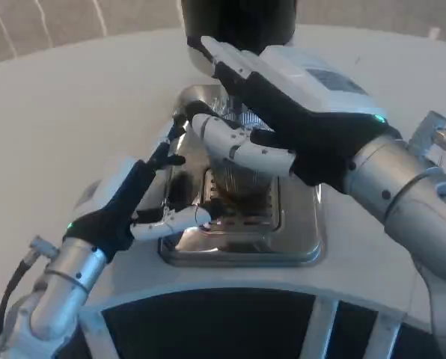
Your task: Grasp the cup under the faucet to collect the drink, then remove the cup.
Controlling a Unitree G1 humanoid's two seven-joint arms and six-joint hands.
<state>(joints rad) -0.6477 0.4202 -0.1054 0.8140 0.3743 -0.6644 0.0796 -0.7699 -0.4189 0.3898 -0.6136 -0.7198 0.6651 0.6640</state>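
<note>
The right hand is held open above the clear ribbed plastic cup standing on the shiny steel drip tray below the black dispenser; the left hand hovers open beside the tray's left edge on the white tabletop

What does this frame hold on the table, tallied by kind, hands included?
Clear ribbed cup: 1
Metal drip tray: 1
Black dispenser: 1
Robot hands: 2, the left hand and the right hand, which is held open above the cup
Total: 5
</note>
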